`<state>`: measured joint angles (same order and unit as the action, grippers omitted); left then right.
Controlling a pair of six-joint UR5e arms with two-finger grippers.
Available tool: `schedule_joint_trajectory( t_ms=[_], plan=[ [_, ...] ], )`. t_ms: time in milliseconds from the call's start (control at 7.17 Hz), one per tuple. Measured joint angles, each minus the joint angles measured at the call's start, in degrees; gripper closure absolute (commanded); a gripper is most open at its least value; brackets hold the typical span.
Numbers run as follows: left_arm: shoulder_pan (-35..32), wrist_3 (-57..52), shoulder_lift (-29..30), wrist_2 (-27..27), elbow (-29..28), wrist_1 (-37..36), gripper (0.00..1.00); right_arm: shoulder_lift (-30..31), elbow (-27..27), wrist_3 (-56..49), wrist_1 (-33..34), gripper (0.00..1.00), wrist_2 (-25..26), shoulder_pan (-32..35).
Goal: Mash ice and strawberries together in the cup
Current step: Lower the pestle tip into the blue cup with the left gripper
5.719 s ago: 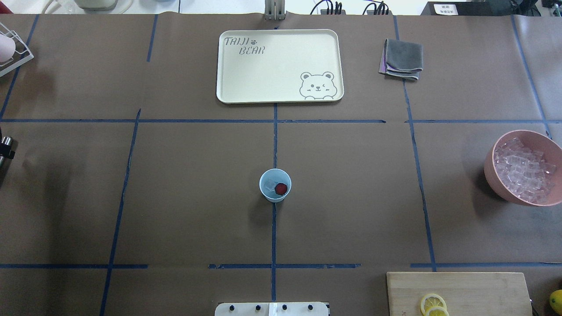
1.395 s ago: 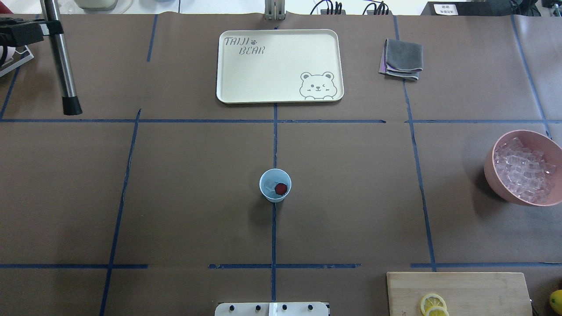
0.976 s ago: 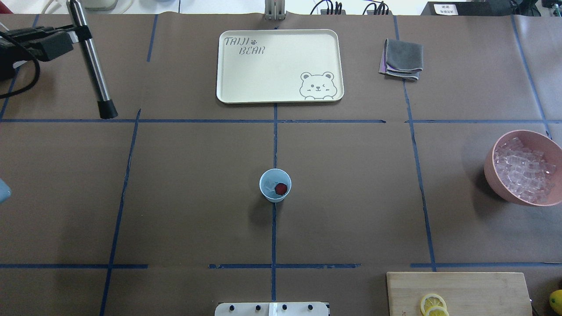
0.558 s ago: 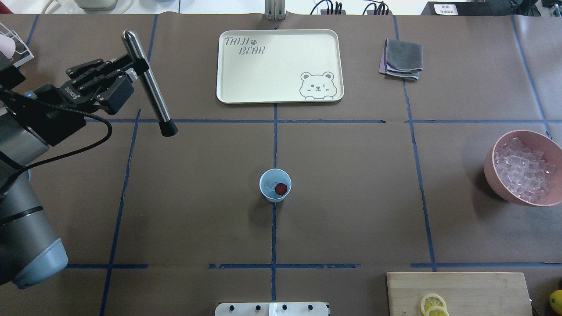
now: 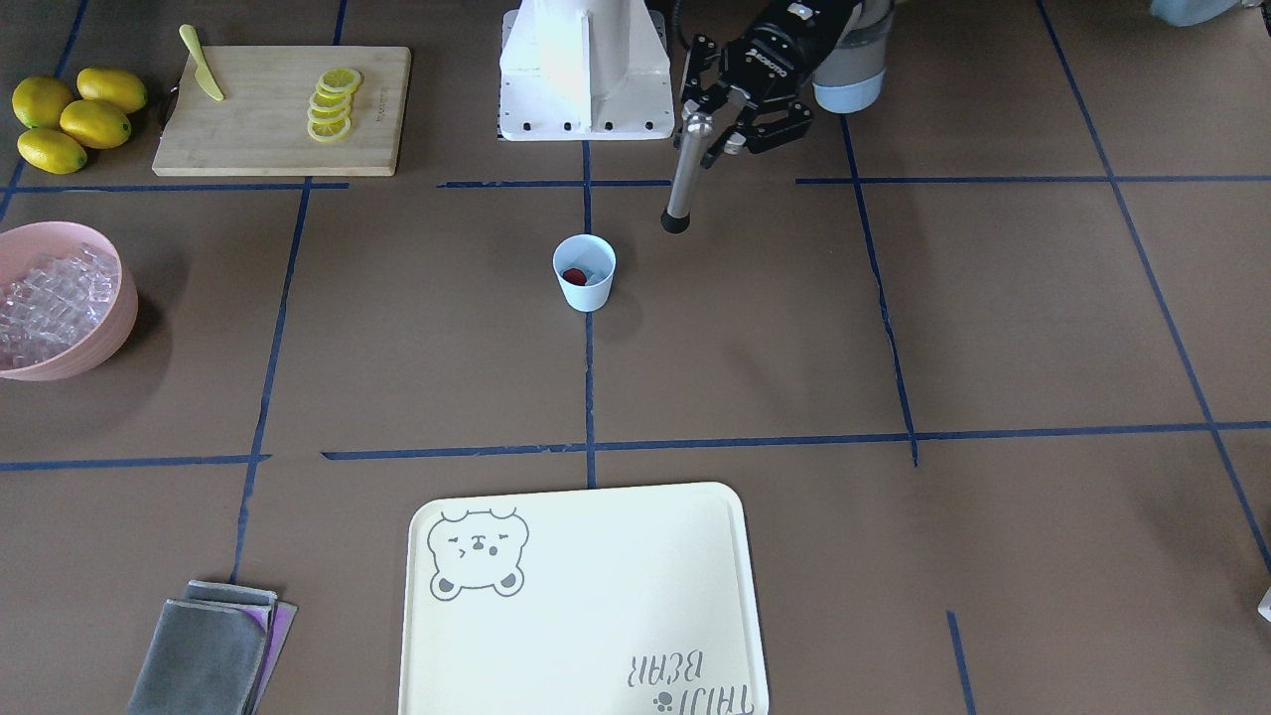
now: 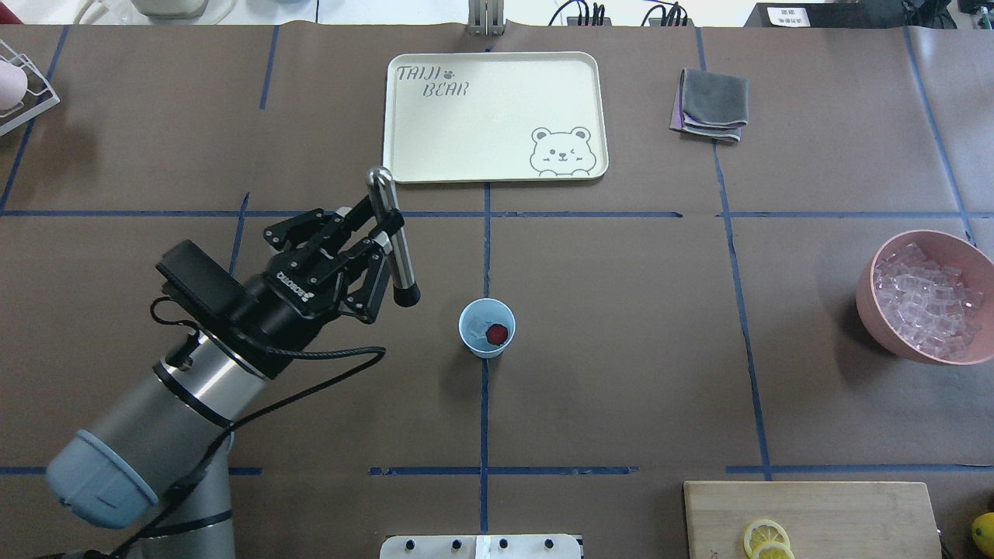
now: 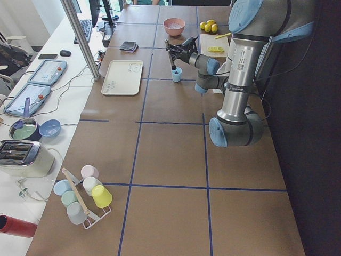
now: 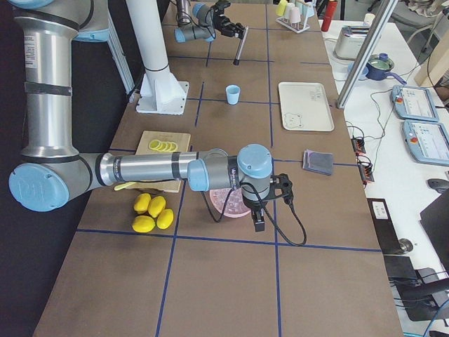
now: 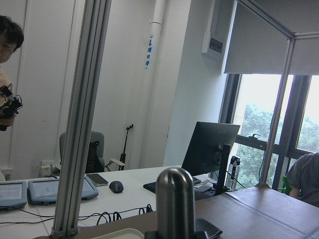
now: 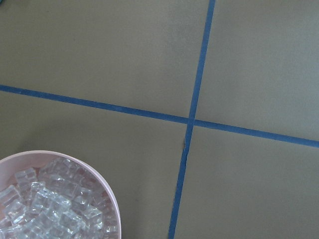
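Observation:
The pale-blue cup (image 6: 487, 328) stands at the table's middle, also in the front view (image 5: 585, 273). Inside it lie a dark-red strawberry (image 6: 497, 334) and some ice (image 6: 476, 328). My left gripper (image 6: 382, 237) is shut on a steel muddler (image 6: 397, 260) with a black tip. It holds the muddler nearly upright above the table, the tip just left of the cup and apart from it. In the front view the muddler (image 5: 682, 184) hangs to the cup's right. My right gripper (image 8: 259, 214) shows only in the exterior right view, by the pink bowl; it is open.
A pink bowl (image 6: 870, 299) heaped with ice cubes (image 6: 928, 303) stands at the right edge. A cream tray (image 6: 494, 171) lies at the far middle, with a folded grey cloth (image 6: 710, 105) to its right. A cutting board (image 6: 811, 516) with lemon slices lies near right, and a cup rack (image 6: 27, 97) far left.
My left arm has swung in from the far left with the muddler, moving right and nearer. The muddler's tip now hangs just left of the cup. Cup and bowl have not moved.

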<state>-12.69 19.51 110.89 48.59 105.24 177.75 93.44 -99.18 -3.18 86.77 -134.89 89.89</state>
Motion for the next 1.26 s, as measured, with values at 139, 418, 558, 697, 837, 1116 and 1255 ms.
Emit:
schedule_joint_trajectory(
  t_ms=[139, 418, 558, 697, 837, 1116, 1255],
  plan=[
    [1.3, -1.6, 2.0, -1.3, -1.0, -0.1, 1.00, 0.0, 0.1, 0.0, 0.1, 0.00, 0.2, -0.1],
    [1.8, -2.2, 4.1, -1.9, -2.6, 0.0, 1.00, 0.0, 0.2, 0.0, 0.2, 0.00, 0.8, -0.5],
    [1.8, -2.0, 6.3, -2.0, -5.3, 0.8, 1.00, -0.1, 0.2, 0.0, 0.2, 0.00, 1.0, -0.7],
    [1.9, -1.8, 8.9, -2.1, -8.7, 2.1, 1.00, -0.1, 0.3, 0.0, 0.2, 0.00, 1.3, -0.9],
    [1.9, -1.8, 10.3, -2.3, -11.0, 3.1, 1.00, -0.1, 0.4, -0.1, 0.2, 0.00, 1.4, -1.0],
    [1.9, -1.7, 11.0, -2.7, -14.6, 5.5, 1.00, -0.1, 0.5, -0.1, 0.2, 0.00, 1.5, -1.1],
    [1.9, -1.7, 11.1, -3.0, -16.9, 7.3, 1.00, -0.1, 0.5, -0.1, 0.2, 0.00, 1.6, -1.2]
  ],
)
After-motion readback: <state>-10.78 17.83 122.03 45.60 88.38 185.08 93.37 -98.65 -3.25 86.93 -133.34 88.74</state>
